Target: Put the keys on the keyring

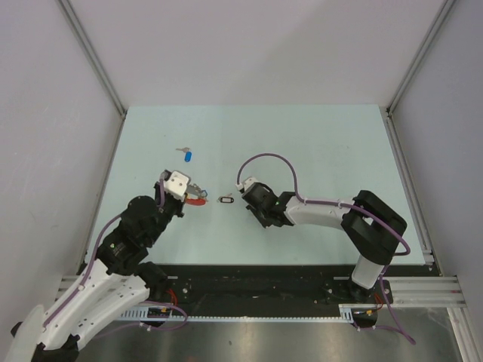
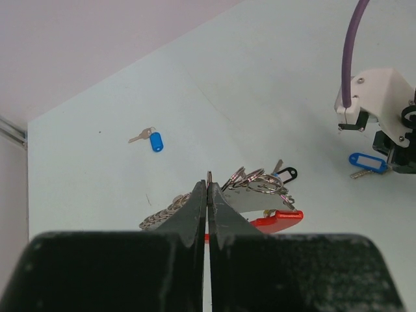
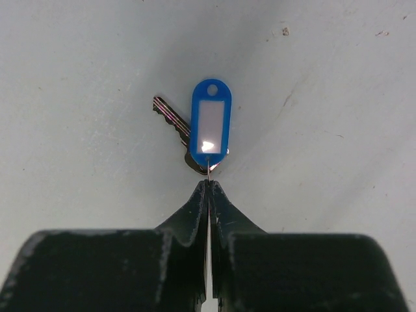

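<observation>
My left gripper is shut on a thin silver ring of the keyring, which has a red plastic arc, several small silver rings and a chain. In the top view the left gripper holds the keyring left of centre. My right gripper is shut on the thin wire loop of a key with a blue tag, just over the table. That key also shows in the left wrist view. In the top view the right gripper hides it. A second blue-headed key lies loose farther back.
A small black-rimmed oval tag lies on the table between the two grippers; it also shows in the left wrist view behind the keyring. The pale green table is bounded by white walls and metal rails.
</observation>
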You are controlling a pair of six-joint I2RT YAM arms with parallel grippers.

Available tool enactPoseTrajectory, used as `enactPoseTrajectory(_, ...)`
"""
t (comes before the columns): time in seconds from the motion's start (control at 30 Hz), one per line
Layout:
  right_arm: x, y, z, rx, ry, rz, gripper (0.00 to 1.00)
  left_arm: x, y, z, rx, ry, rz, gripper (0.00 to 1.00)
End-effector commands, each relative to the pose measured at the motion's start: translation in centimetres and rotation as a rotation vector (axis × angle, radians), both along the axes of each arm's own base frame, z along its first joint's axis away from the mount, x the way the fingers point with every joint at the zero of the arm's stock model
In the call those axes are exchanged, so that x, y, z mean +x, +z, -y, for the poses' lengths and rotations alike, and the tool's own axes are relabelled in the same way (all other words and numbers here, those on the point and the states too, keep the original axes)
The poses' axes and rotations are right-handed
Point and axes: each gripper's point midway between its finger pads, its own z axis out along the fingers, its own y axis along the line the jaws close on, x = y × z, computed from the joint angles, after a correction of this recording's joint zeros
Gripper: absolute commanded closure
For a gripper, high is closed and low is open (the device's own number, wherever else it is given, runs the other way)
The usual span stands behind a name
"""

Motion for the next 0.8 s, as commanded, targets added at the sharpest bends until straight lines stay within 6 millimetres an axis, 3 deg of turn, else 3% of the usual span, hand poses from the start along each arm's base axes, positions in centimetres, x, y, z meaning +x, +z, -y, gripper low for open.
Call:
enactPoseTrajectory(0.0,1.0,3.1,-1.1,0.026,0.032,0.086,1.00,0.0,1.3,1.5,-0.037,-0.072,0.021,1.00)
enactPoseTrajectory(0.2,1.7,6.1,-0.7,0.041,0.065,0.184,1.00,-1.6,0.7,5.4,-0.023,-0.319,-0.001,1.00)
enactPoseTrajectory(0.3,1.6,8.3,-0.5,0.078,0.109,0.242,1.00,-3.1,0.2,7.7,-0.014,-0.478,-0.030,1.00)
enactPoseTrajectory(0.33,1.6,10.0,-0.4,0.119,0.116,0.276,1.00,-3.5,-0.2,8.2,-0.011,-0.516,-0.047,1.00)
enactPoseTrajectory(0.4,1.3,10.8,-0.1,0.148,0.147,0.309,1.00,-4.0,-0.3,8.8,-0.006,-0.566,-0.049,1.00)
enactPoseTrajectory(0.57,0.3,15.7,0.6,0.295,0.215,0.432,1.00,-5.0,-0.9,10.4,0.010,-0.688,-0.069,1.00)
enactPoseTrajectory(0.63,0.0,16.3,0.9,0.332,0.243,0.463,1.00,-5.4,-0.9,11.1,0.013,-0.738,-0.078,1.00)
enactPoseTrajectory(0.67,-0.3,17.8,1.1,0.374,0.259,0.495,1.00,-5.5,-1.0,11.3,0.024,-0.759,-0.081,1.00)
enactPoseTrajectory(0.7,-0.9,17.5,1.0,0.403,0.298,0.480,1.00,-5.5,-1.2,11.6,0.034,-0.777,-0.100,1.00)
enactPoseTrajectory(0.77,-2.0,19.5,0.6,0.495,0.377,0.512,1.00,-5.7,-1.2,12.3,0.055,-0.818,-0.104,1.00)
